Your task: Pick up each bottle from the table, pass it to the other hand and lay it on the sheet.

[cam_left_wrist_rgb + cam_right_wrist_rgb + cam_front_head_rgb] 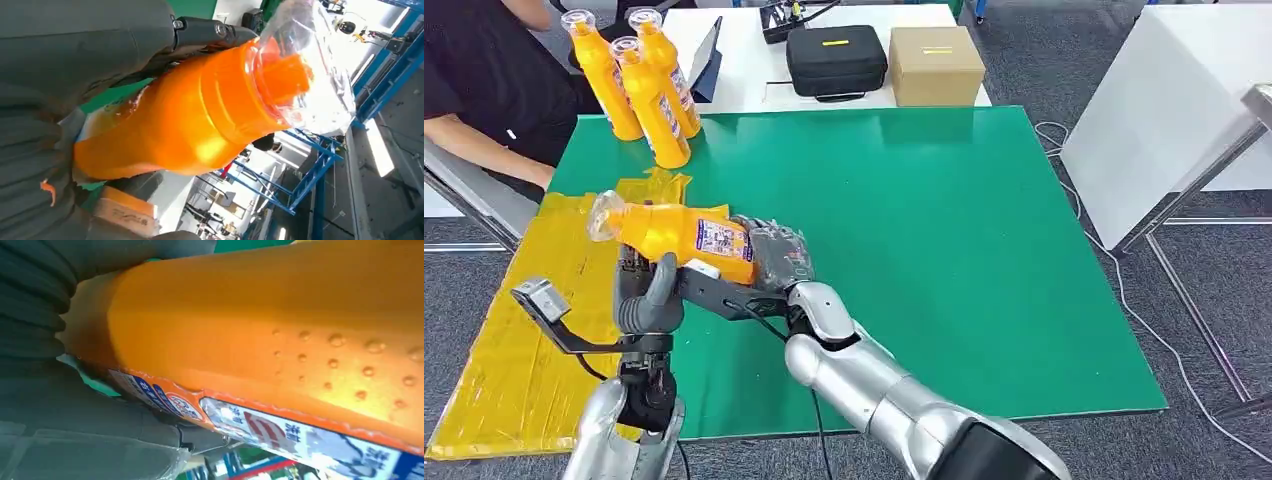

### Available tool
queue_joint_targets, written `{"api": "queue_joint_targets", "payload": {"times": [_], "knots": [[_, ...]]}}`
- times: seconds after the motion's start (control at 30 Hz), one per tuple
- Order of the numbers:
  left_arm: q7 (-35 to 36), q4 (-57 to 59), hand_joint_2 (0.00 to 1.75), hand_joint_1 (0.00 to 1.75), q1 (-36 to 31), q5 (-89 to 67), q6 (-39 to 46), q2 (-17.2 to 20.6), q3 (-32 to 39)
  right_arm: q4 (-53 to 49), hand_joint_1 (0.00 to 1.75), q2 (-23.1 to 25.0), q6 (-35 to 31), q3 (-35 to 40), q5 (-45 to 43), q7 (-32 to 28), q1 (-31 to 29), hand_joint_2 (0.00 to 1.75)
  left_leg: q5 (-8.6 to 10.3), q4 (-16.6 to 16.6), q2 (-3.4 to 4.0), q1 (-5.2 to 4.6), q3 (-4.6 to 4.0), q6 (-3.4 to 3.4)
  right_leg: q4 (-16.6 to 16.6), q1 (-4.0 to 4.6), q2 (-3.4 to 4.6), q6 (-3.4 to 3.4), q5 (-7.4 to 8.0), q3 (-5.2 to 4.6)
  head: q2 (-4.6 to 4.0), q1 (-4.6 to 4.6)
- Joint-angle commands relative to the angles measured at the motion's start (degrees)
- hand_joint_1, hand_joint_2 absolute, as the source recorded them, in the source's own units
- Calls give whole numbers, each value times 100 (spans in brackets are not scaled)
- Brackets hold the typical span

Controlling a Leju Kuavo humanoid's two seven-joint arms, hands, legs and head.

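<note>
A black case (836, 60) and a cardboard box (936, 65) are sitting side by side on a white table (744, 70). A person's arm (484, 150) is resting at the green table's far left corner, and cables (1114, 290) are trailing across the grey carpet.

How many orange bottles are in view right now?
4. Three stand upright at the green table's far left corner; one lies sideways between both robot hands, above the yellow sheet's edge.

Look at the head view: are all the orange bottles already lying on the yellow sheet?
No. Three upright bottles stand on the green table.
</note>
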Motion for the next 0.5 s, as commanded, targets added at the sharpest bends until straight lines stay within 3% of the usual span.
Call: {"api": "queue_joint_targets", "payload": {"times": [0.03,0.27,0.5], "knots": [[40,221,175,0,-255,15,-4,161,-79,-419,175,-103,167,-537,300,-174,184,175,-1,-3,-8,2,9,-10,-4,2,-10,-1,-4,13,0,-2],[40,221,175,0,-255,15,-4,161,-79,-419,175,-103,167,-537,300,-174,184,175,-3,-2,-7,2,11,-11,-3,1,-9,-1,-5,15,0,0],[-35,162,175,0,-30,-51,-27,78,59,-1327,175,-279,278,-716,536,-288,661,175,-11,-4,-10,5,28,-17,-11,4,-13,-2,-12,37,2,0]]}}
